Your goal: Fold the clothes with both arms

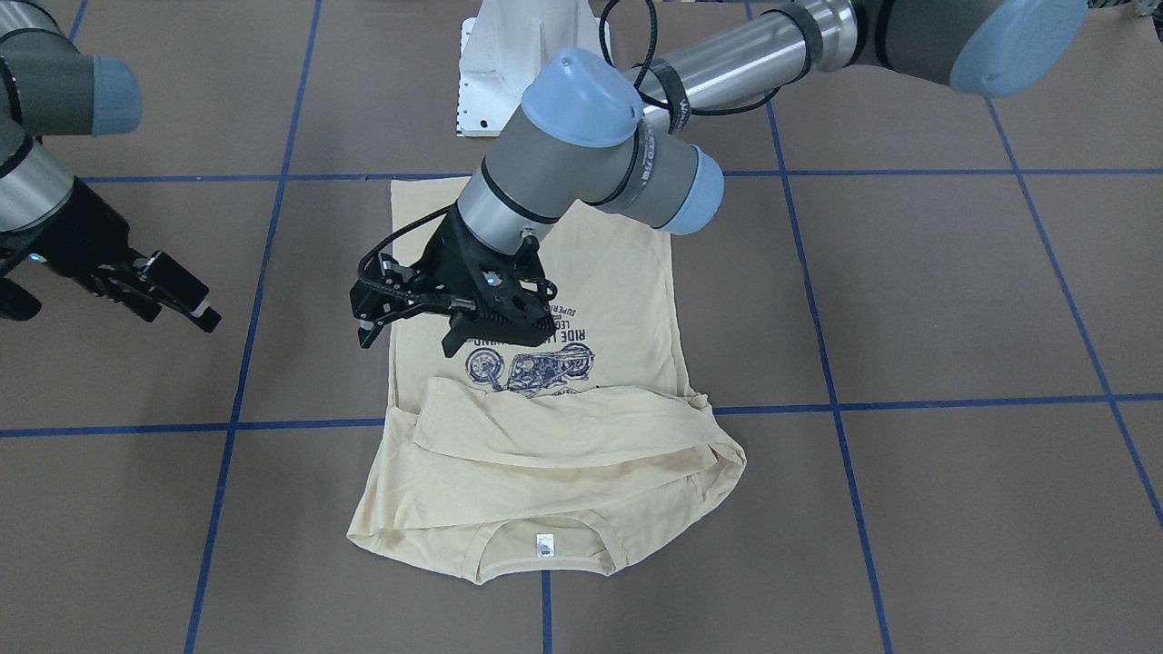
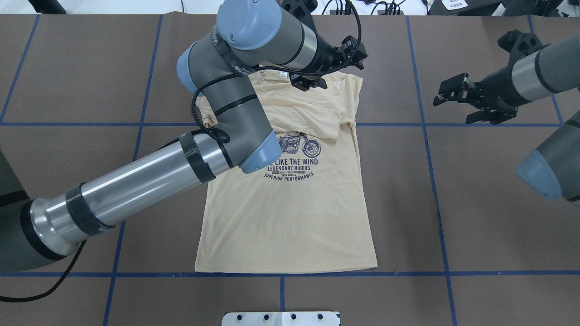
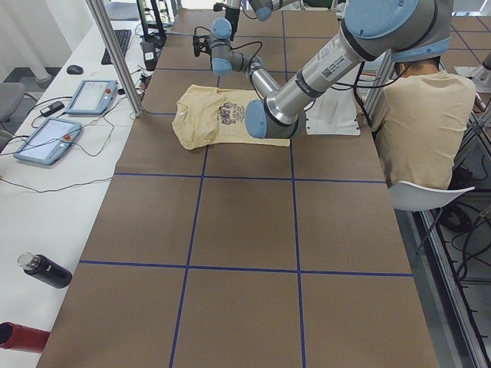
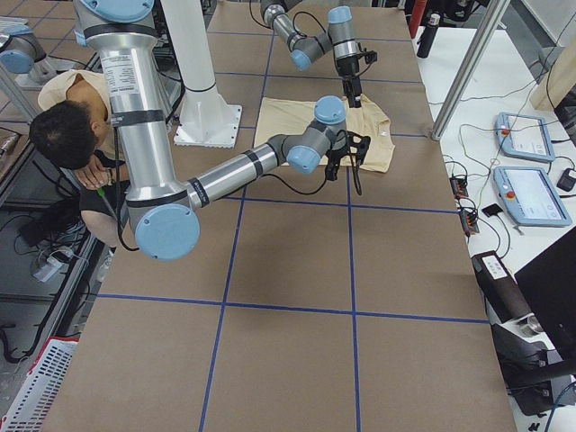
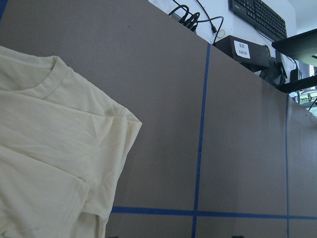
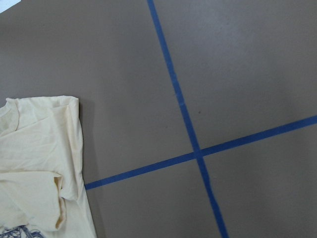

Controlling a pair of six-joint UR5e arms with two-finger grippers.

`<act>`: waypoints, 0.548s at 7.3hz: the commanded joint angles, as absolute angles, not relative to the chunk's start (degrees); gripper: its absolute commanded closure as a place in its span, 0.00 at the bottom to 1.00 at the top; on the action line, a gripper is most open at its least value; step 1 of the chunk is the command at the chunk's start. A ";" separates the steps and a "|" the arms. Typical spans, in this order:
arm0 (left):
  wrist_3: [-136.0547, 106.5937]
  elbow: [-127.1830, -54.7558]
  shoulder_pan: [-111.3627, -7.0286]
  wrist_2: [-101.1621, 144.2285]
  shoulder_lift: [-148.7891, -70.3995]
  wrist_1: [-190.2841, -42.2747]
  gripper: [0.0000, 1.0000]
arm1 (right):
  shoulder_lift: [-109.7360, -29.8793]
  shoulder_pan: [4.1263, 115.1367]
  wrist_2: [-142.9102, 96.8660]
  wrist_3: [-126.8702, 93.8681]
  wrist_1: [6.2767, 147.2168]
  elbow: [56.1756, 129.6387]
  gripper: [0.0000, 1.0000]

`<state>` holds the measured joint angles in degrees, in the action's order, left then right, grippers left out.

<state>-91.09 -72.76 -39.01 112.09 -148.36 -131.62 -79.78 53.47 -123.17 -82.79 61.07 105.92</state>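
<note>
Nearest the robot stands the white metal pedestal base, and just beyond it the straight hem of the pale cream-yellow long-sleeved T-shirt lies flat on the brown paper-covered table, close to a line of the blue tape grid. The shirt is spread face up with its body smooth, which looks deliberate, since it gives both arms a flat base to fold on. Further out, the dark navy motorcycle print is partly covered by the two sleeves, which are laid inward across the chest, so the sleeve fold appears done and the body fold not yet made. Beyond them, at the far end, are the collar and its small white neck label. The grey left arm reaches across the shirt, and its black left gripper hovers above the far right shoulder with its jaws apart, holding nothing, probably moving away from that corner. Well off to the right, over bare table, the black right gripper hangs with its jaws spread and empty, clear of the cloth, apparently so as not to obstruct the left arm.
</note>
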 commanded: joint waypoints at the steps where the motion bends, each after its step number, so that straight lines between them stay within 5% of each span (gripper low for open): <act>1: -90.44 -89.40 -40.16 113.47 -135.07 -129.99 0.06 | -79.46 37.52 -108.18 -106.40 56.51 109.41 0.00; 4: -87.73 -96.33 -41.75 113.38 -127.09 -129.99 0.06 | -79.63 8.63 -75.47 -125.20 67.20 114.69 0.04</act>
